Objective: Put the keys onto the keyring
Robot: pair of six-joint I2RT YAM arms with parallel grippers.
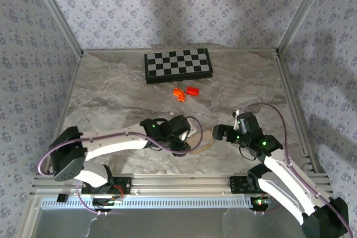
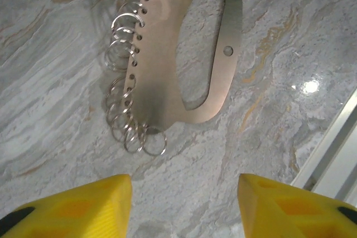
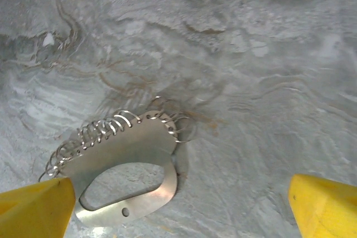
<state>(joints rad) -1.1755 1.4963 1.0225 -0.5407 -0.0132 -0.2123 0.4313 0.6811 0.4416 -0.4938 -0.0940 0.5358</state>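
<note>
1. Left gripper [image 2: 184, 188] hung low over the marble table [image 2: 290, 54]. Its yellow fingers [image 2: 83, 204] stood apart with a clear gap, bare marble between them, nothing held.
2. Right gripper [image 3: 181, 193] was spread wide and also held nothing. Its finger at 8 o'clock in the right wrist view sat just beside the keyring [image 3: 128, 149]; couldn't tell if they touched.
3. Keyring lay flat on the table between the two grippers. In the top view the left gripper was at its 9 o'clock and the right gripper at its 3 o'clock.
4. Keyring was a flat metal plate with an oval cutout and a row of split rings [image 2: 125, 121] along one long edge.
5. In the left wrist view the keyring sat at 12 o'clock from the finger gap, apart from both fingers, rings on the plate's 9 o'clock side.
6. Farther out, the orange curved piece [image 1: 178, 93] and red block [image 1: 193, 91] lay just beside each other, at 11 o'clock from the keyring and well apart from it.
7. The checkerboard [image 1: 178, 65] lay at 12 o'clock from those two, by the table's far edge.
</note>
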